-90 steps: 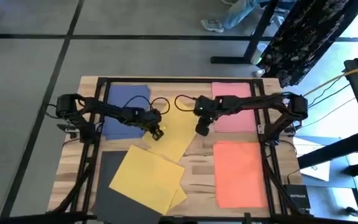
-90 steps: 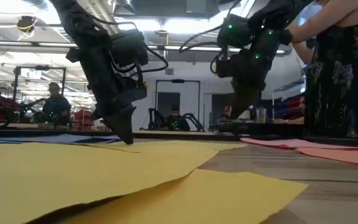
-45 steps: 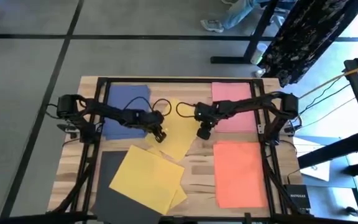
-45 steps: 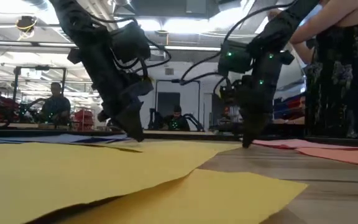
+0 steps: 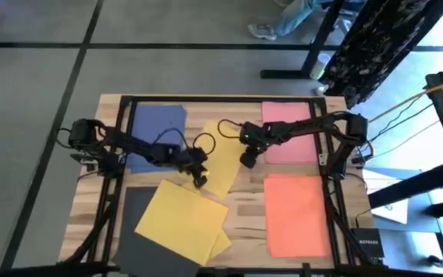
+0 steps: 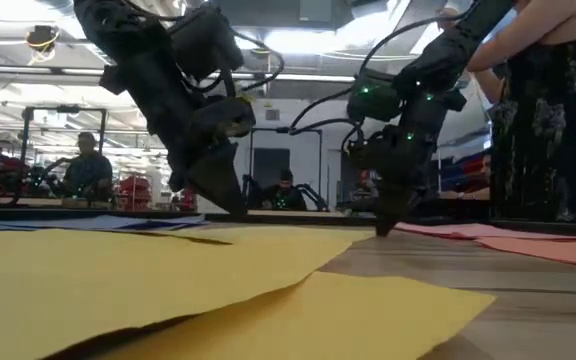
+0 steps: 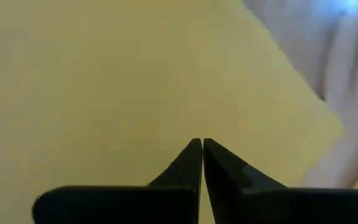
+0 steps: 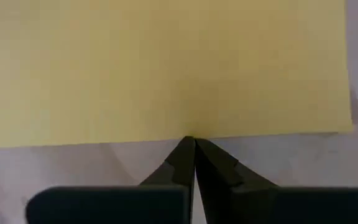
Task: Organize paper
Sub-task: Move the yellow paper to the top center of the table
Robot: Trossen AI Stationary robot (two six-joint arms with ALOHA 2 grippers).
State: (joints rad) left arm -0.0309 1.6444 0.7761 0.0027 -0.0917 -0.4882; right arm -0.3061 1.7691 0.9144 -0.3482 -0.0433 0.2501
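Yellow paper lies flat, matte; right end effector's tips at its edge, left's raised above it

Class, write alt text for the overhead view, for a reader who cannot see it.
Two dark robot arms reach inward over a wooden table, the left gripper raised above a yellow sheet and the right gripper down at its edge. Blue, pink, orange, black and another yellow sheet lie around them.

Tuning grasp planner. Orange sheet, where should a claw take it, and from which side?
Probably at the orange sheet's long edge facing the table's middle, coming in low from bare wood. It lies flat with nothing overlapping it, so only an edge gives purchase. The right claw is the nearer one, tips shut at the yellow sheet's edge.
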